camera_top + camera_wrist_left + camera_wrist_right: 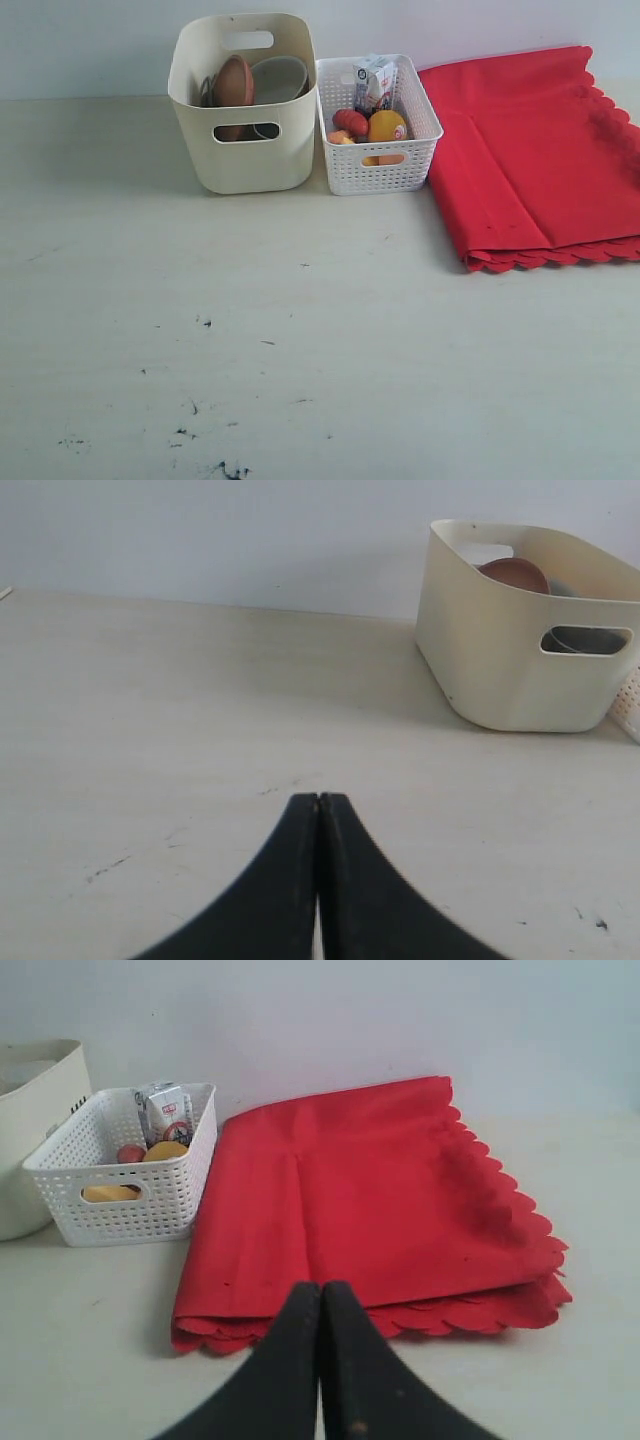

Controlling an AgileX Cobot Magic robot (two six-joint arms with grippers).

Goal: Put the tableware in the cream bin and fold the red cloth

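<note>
**Tableware in bin, red cloth lies folded**

L. gripper (318, 800), seen by its wrist cam, is over the bare table (300, 330). Its jaws are pressed together tip to tip w/ nothing between them, and the cream bin (250, 165) stands well apart from it. Inside the bin, the round brown wooden plate (233, 82) stands on edge w/ the pale bowl (280, 78) tilted just beside it. The other contents are too hidden to tell. Just beside the bin, to the right, is a white lattice basket (380, 172) holding a milk carton (375, 80) and toy food (385, 125). Further right, next to the basket, the red cloth (535, 160) lies flat on the table in folded layers. Its scalloped edges are stacked along the near side, and its far right runs out of the exterior view. R. gripper (321, 1288) is by that scalloped near edge, jaws likewise closed tight, gripping nothing.
</note>
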